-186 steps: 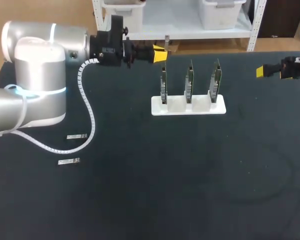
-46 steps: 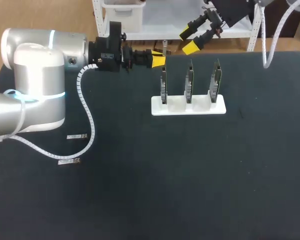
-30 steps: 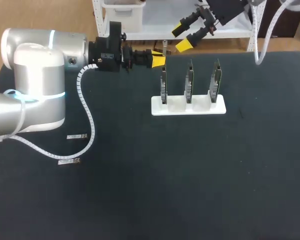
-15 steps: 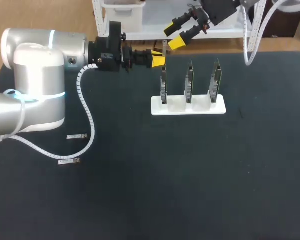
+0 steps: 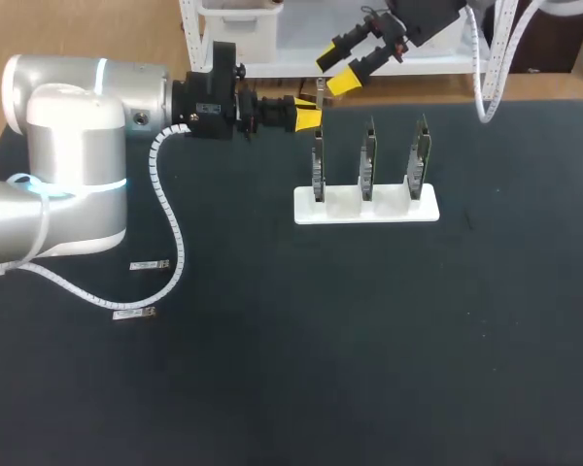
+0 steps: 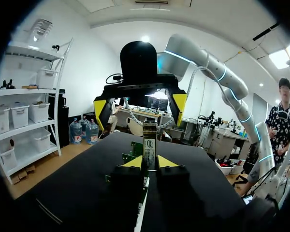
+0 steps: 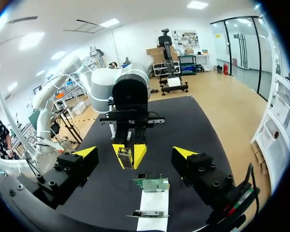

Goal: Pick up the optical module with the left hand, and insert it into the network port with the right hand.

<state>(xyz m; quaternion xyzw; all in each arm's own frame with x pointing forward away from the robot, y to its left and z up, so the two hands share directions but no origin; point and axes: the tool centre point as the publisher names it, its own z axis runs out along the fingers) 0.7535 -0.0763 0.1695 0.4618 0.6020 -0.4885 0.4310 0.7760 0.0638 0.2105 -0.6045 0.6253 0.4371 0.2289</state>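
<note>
The left tool (image 5: 311, 109) hangs just beyond the left end of the white rectangular plastic rack (image 5: 365, 205), on its far side. Its yellow tips are clamped on the slim silver metal optical module (image 6: 149, 151), which stands upright out of them. The right tool (image 5: 338, 66) hangs higher, beyond that same end of the rack. Its fingers are wide apart, and from the left wrist they stand on either side of the module without touching it. The rack sits on the black counter (image 5: 369, 340) and carries three upright green circuit boards (image 5: 368, 160) in a row. I can make out the network port on them. Two small flat silver modules (image 5: 149, 264) lie on the counter well to the left of the rack, nearer the robot
</note>
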